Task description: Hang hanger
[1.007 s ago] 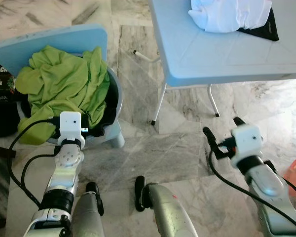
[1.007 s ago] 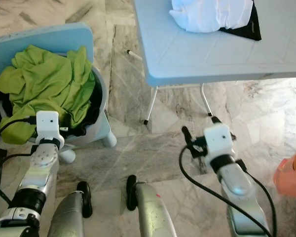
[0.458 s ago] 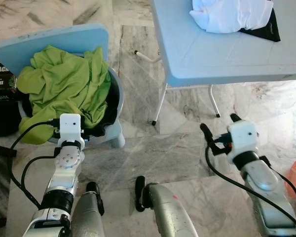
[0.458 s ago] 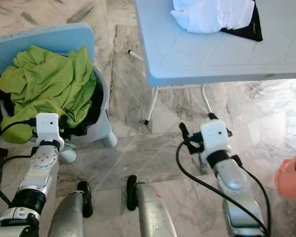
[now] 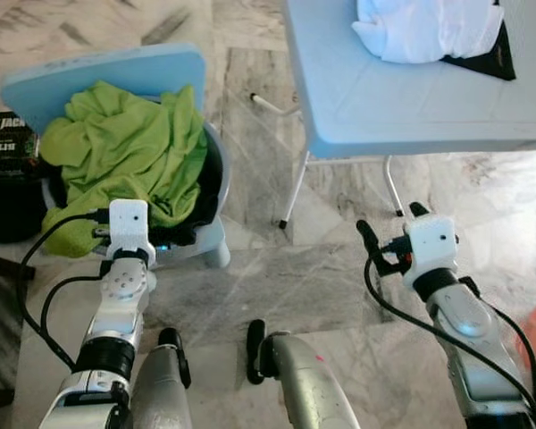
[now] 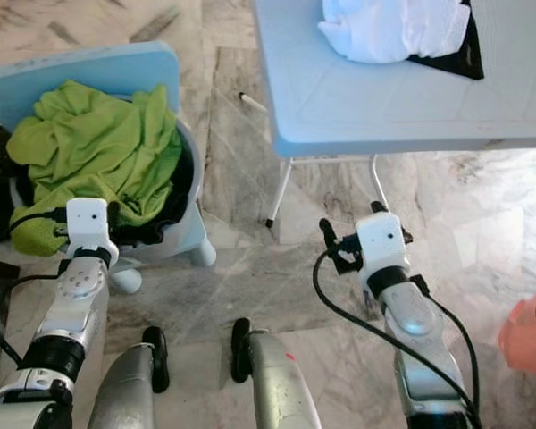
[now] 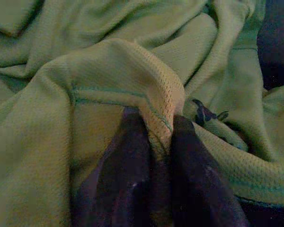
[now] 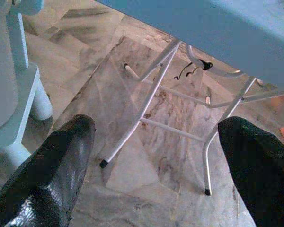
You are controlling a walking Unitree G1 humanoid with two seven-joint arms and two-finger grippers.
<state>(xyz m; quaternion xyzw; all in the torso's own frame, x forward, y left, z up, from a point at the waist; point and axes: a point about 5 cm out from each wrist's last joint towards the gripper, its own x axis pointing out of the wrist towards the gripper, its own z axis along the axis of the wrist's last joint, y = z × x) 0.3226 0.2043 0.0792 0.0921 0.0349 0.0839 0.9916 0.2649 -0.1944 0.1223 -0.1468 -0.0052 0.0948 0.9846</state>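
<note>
Both pincers barely shifted since.

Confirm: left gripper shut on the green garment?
Yes, in the left wrist view the left gripper fingers pinch a fold of the green garment.

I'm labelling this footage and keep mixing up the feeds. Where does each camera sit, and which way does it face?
Left and right eye views: on the head, looking down at the floor; both arms show, plus the green garment and table.
Left wrist view: along the left claw, shut on the green garment.
Right wrist view: along the open right claw, toward the table's legs.
Shared: garment and table.
</note>
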